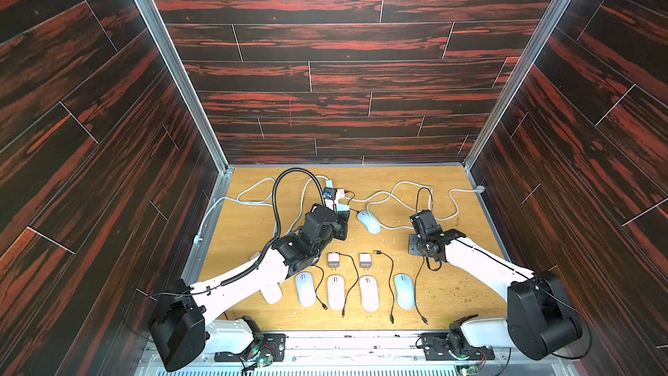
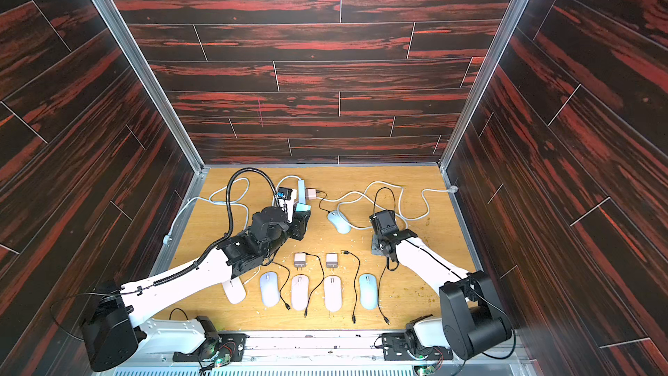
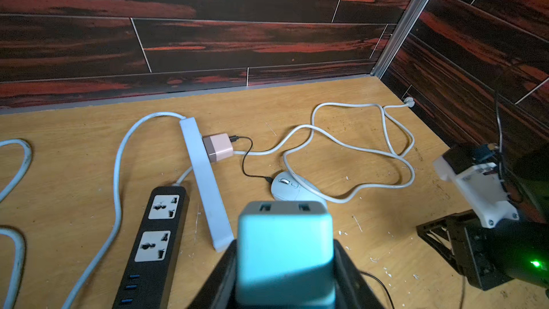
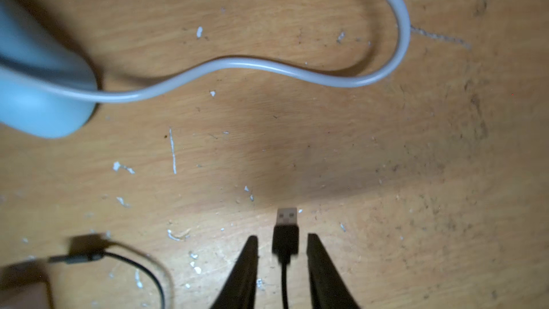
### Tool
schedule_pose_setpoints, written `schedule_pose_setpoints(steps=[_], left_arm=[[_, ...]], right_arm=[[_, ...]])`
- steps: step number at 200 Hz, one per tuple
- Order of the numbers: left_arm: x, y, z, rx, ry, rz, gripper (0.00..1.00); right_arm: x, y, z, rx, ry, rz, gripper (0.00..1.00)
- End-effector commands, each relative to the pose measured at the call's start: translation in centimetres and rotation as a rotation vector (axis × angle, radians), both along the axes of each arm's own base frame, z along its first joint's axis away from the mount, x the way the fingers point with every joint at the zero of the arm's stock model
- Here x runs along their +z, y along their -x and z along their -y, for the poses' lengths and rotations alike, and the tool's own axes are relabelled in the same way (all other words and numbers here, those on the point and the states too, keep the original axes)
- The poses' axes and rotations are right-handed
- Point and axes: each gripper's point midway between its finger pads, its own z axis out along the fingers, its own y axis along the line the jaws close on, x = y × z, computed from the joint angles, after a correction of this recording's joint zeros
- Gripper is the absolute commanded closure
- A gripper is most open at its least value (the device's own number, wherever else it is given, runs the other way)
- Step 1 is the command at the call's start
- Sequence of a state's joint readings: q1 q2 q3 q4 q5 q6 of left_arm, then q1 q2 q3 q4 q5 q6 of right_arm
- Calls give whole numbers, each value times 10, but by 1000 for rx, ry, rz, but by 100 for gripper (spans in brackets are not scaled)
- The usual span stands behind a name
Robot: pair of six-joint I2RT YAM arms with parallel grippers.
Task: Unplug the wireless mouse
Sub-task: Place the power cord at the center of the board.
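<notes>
The light blue wireless mouse [image 1: 368, 221] [image 3: 286, 187] lies at the back middle of the table. A thin black cable [image 3: 248, 162] runs from it to a pink charger [image 3: 218, 147] plugged into the white power strip [image 3: 205, 179]. My left gripper [image 3: 283, 266] is shut on a teal charger [image 3: 283, 251] [image 1: 342, 207], just left of the mouse. My right gripper [image 4: 282, 237] [image 1: 415, 247] stands open to the mouse's right. A black USB plug [image 4: 285, 243] sits between its fingers, with a gap on either side.
A black power strip [image 3: 157, 233] lies beside the white one. White power cords [image 1: 397, 197] loop across the back. Near the front are several mice [image 1: 336, 292], two chargers [image 1: 333, 259] and loose black cables [image 1: 392, 283].
</notes>
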State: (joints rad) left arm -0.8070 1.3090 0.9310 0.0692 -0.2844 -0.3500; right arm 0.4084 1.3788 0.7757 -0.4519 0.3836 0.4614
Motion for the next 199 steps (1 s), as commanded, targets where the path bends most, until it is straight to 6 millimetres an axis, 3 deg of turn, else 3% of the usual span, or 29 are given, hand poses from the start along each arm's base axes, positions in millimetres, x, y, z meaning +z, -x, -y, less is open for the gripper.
schedule_pose_setpoints(steps=[1, 27, 55, 94, 142, 172, 199], left_arm=[[-4, 3, 2, -10, 26, -27, 100], [-4, 5, 6, -40, 37, -28, 100], [-1, 13, 19, -130, 67, -10, 100], [8, 32, 54, -399, 44, 124, 100], [10, 51, 86, -655, -4, 277, 100], [9, 49, 97, -705, -54, 322, 100], [9, 50, 102, -738, -71, 351, 100]], right_arm=[[-3, 3, -7, 6, -47, -15, 58], [4, 3, -7, 6, -57, 1, 53], [37, 3, -10, 16, -109, 93, 53], [106, 12, -46, 159, -353, 242, 52], [178, 36, -94, 372, -668, 342, 40], [198, 50, -114, 429, -840, 325, 33], [196, 55, -123, 426, -936, 284, 28]])
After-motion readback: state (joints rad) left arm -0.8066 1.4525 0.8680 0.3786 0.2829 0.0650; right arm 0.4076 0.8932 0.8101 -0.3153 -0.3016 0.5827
